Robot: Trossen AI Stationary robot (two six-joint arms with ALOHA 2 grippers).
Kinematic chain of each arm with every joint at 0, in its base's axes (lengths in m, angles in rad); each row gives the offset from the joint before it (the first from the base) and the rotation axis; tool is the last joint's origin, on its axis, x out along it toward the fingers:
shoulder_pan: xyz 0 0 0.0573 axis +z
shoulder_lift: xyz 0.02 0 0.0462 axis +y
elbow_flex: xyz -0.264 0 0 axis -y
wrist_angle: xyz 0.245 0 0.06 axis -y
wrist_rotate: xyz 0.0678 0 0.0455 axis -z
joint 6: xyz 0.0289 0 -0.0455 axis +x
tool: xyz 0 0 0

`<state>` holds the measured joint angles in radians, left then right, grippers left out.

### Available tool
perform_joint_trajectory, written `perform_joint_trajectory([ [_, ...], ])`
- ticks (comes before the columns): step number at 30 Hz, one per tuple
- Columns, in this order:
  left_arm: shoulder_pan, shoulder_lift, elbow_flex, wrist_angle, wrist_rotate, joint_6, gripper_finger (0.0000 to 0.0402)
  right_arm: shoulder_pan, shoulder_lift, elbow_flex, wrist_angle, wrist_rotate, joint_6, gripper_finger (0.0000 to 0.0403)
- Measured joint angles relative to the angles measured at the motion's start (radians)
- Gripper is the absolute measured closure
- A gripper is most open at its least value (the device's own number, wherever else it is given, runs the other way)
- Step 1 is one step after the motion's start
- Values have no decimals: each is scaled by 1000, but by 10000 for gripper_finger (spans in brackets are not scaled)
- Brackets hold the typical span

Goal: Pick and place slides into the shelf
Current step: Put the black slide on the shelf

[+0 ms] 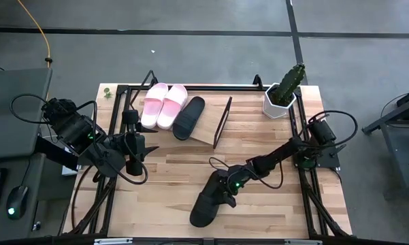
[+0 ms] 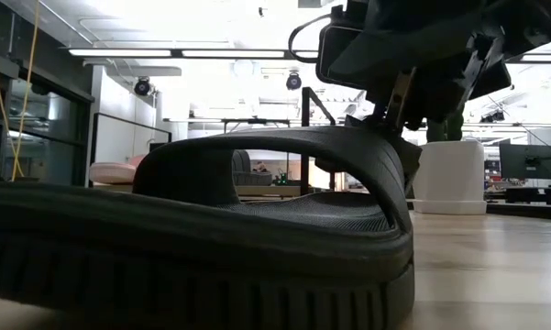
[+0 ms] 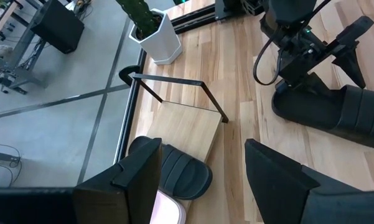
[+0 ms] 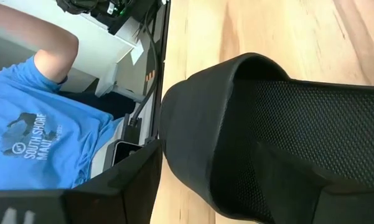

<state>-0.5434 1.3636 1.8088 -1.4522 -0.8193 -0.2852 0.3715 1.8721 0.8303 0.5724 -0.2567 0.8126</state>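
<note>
While the light butcher-block wooden bench (image 1: 272,170) carries everything, the landmark to steer by is the slanted light wooden shelf in its thin black wire frame (image 1: 205,131), which stands toward the far middle of the bench. On that shelf lie two pale pink foam slides (image 1: 163,104) side by side at its left end, with a black slide (image 1: 189,117) just beside them on their right; the shelf's right part is bare.

A fourth sandal, the black moulded slide with a broad strap (image 1: 209,202), lies flat on the bench well in front of the shelf, near the front edge. The right end effector (image 1: 226,185) sits over this slide at its end nearer the shelf, its dark fingers spread to either side of the strap and not closed on anything. The left end effector (image 1: 137,158) waits in front of the shelf's left end, released and holding nothing.

Judging by its thick ribbed sole and one-piece foam look, the loose slide is probably light, springy and fairly grippy rather than slippery or fragile. The arched strap seems the best hold: pinched across its edge or hooked under the arch, though it may flex and let the sole droop when lifted.

A white hexagonal pot with a green cactus (image 1: 283,95) stands just right of the shelf.
</note>
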Motion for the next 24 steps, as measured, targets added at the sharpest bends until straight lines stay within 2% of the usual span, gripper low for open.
perform_joint_trajectory([
  [15, 0, 0, 0, 0, 0, 0, 191, 2, 21, -1, 17, -13, 21, 164],
  [24, 0, 0, 0, 0, 0, 0, 191, 2, 21, -1, 27, 98, 80, 164],
])
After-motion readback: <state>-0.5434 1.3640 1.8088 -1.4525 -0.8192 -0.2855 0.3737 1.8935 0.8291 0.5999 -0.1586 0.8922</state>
